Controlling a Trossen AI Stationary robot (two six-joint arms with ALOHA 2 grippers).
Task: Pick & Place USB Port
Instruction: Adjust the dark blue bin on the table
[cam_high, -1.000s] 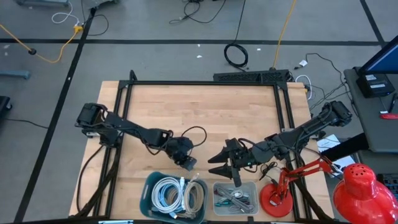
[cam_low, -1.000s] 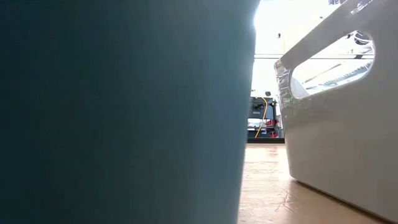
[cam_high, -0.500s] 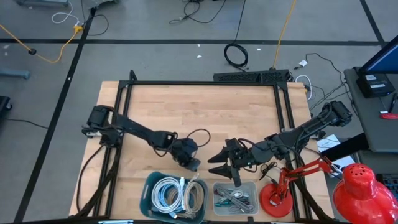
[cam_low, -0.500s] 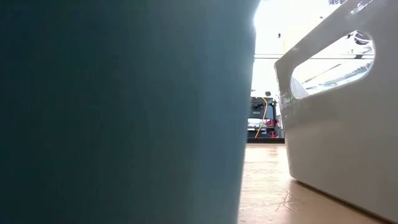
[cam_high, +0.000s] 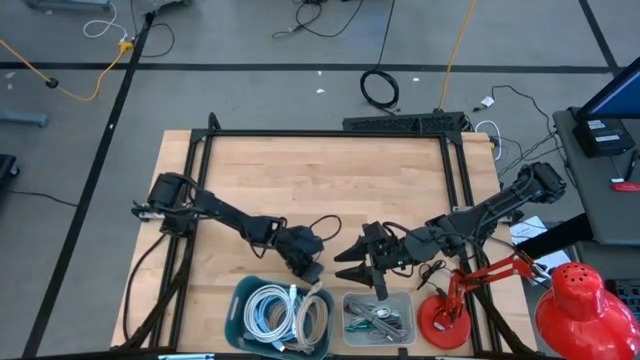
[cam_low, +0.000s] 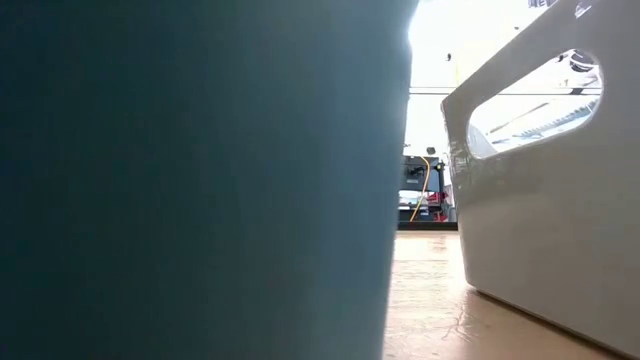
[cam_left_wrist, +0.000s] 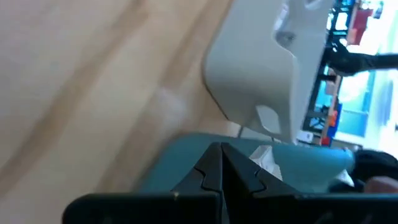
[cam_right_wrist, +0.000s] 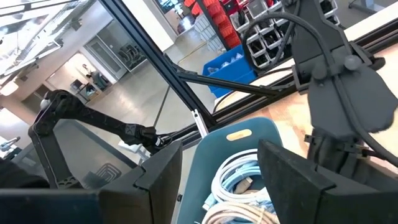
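The USB parts look like the coiled white cables (cam_high: 283, 313) in the teal bin (cam_high: 240, 322), plus small connector bits in the grey tray (cam_high: 406, 325) right beside that bin; which one is the "USB port" I can't tell from here. Judging by looks, the cables are light and floppy, with slick jackets and coils that will snag each other, so a pinch on a loose loop would likely drag the whole bundle. Better hold: the stiff plug end, across its flat faces. Small, so it wants a narrow, centred pinch; not fragile, but easy to let slip. Left pincer (cam_high: 312, 268) sits at the bin's far rim, just over the edge nearest the bare surface (cam_high: 330, 175), fingers (cam_left_wrist: 211, 177) pressed together with nothing visible between them. In the left wrist view the tips point at the bin rim with a bit of white cable (cam_left_wrist: 264, 155) just past them, and the tray wall (cam_left_wrist: 255, 74) is beyond. It has to spread before it can take anything. Right pincer (cam_high: 358, 267) hangs just beyond the tray's far rim, beside the bin, fingers half open and empty; its wrist view looks down into the bin at the coils (cam_right_wrist: 239, 180). The low view is blocked by the bin wall and the tray, so no help there.
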